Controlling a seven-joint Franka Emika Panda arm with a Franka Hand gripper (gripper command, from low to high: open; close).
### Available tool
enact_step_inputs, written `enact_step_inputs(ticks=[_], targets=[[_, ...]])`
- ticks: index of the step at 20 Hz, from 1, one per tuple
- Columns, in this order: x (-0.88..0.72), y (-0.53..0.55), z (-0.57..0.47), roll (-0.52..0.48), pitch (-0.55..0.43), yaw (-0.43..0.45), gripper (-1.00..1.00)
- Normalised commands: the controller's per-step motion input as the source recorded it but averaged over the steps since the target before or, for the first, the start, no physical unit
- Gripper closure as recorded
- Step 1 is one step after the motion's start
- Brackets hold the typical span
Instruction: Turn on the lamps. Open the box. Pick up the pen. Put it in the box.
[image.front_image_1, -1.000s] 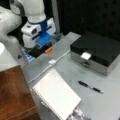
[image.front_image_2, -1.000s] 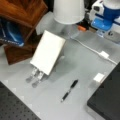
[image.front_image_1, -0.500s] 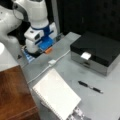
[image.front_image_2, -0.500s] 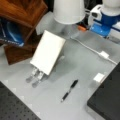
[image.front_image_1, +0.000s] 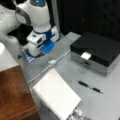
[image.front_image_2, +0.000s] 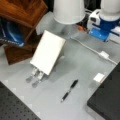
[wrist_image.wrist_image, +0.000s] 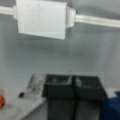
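**Inspector:** Edged closer since the earlier frame, your gripper (wrist_image.wrist_image: 73, 82) hangs with jaws pressed together by the cable switch (wrist_image.wrist_image: 42, 18), likely to press it.

**Operator:** Everything else?

**Inspector:** Nearest, the pen (image.front_image_1: 90, 86) lies loose. Beyond it, the box (image.front_image_1: 96, 51) is unopened.

My arm has dropped toward the cable switch

Over the last second my gripper (wrist_image.wrist_image: 73, 88) has come down and shifted a little toward a front view's right (image.front_image_1: 41, 46), so it sits lower over the grey table (image.front_image_1: 62, 67). It has closed in on the small white switch block (image.front_image_1: 52, 62) on the white cable (image.front_image_1: 62, 55). In the wrist view my fingers (wrist_image.wrist_image: 58, 87) are pressed together just below that block (wrist_image.wrist_image: 42, 18).
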Motion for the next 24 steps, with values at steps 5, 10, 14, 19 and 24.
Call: enact_step_inputs(ticks=[5,10,14,19,24], targets=[[-0.37,0.1,-0.45,0.079,-0.275,0.078,1.0],[-0.44,0.03,-0.47,0.086,-0.31,0.046,1.0],[-0.51,-0.06,-0.43,0.097,-0.345,0.035,1.0],[-0.52,-0.13,-0.43,0.109,-0.398,0.055,1.0],[-0.52,-0.16,-0.48,0.12,-0.441,0.062,1.0]])
